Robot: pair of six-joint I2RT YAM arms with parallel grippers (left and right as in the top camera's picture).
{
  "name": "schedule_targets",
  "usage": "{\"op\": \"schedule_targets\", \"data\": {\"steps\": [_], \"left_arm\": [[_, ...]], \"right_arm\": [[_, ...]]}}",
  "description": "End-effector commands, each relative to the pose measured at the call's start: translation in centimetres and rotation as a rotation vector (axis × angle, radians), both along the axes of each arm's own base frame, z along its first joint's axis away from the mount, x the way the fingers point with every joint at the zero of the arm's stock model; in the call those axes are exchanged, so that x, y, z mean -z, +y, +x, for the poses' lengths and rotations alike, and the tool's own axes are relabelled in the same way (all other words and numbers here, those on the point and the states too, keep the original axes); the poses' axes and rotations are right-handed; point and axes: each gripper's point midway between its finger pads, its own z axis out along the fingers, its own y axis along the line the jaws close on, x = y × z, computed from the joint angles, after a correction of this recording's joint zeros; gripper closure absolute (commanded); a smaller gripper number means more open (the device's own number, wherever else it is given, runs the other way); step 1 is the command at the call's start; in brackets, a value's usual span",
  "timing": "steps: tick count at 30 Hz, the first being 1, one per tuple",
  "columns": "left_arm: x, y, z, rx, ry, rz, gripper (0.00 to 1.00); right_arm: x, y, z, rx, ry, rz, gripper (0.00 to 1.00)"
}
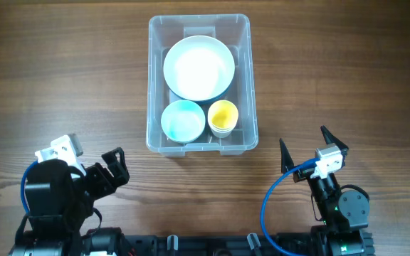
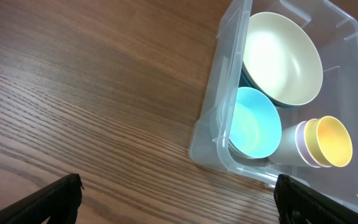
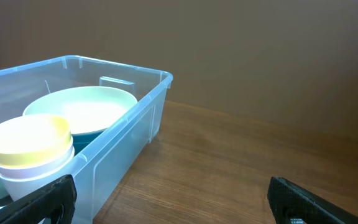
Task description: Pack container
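The clear container (image 1: 248, 78) stands at the table's upper middle. It holds a large white bowl (image 1: 198, 67), a light blue bowl (image 1: 183, 121) and a yellow cup (image 1: 223, 117) nested in a pale cup. My left gripper (image 1: 112, 167) is open and empty at the front left, apart from the container. My right gripper (image 1: 308, 149) is open and empty at the front right. The left wrist view shows the container (image 2: 210, 118), the white bowl (image 2: 281, 59), the blue bowl (image 2: 253, 121) and the yellow cup (image 2: 334, 140). The right wrist view shows the container (image 3: 135, 124), the white bowl (image 3: 82, 106) and the cup (image 3: 30, 140).
The wooden table (image 1: 62, 78) carries nothing else in view. Both arm bases sit along the front edge, with a blue cable (image 1: 269, 206) by the right arm.
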Motion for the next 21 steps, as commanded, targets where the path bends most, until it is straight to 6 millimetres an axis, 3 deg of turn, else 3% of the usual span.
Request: {"op": "schedule_targets", "data": {"steps": [1, 3, 5, 9, 14, 21], "left_arm": [[0.3, 0.3, -0.2, 0.009, 0.013, 0.039, 0.0], [1.0, 1.6, -0.8, -0.033, 0.049, 0.101, 0.0], [1.6, 1.6, -0.7, -0.032, 0.053, 0.105, 0.0], [2.1, 0.6, 2.5, 0.1, -0.195, 0.187, 0.0], [4.4, 0.3, 4.1, 0.112, -0.444, 0.222, 0.0], [3.2, 0.2, 5.5, 0.116, -0.727, 0.307, 0.0]], "right_arm": [[-0.6, 0.4, -0.2, -0.022, -0.025, -0.006, 0.0], [-0.6, 0.4, -0.2, -0.023, -0.025, -0.006, 0.0], [-0.6, 0.4, -0.2, -0.022, -0.025, -0.006, 0.0], [-0.6, 0.4, -0.2, -0.022, -0.025, -0.006, 0.0], [-0.6, 0.4, -0.2, -0.022, -0.025, -0.006, 0.0], [-0.6, 0.4, -0.2, -0.022, -0.025, -0.006, 0.0]]}}
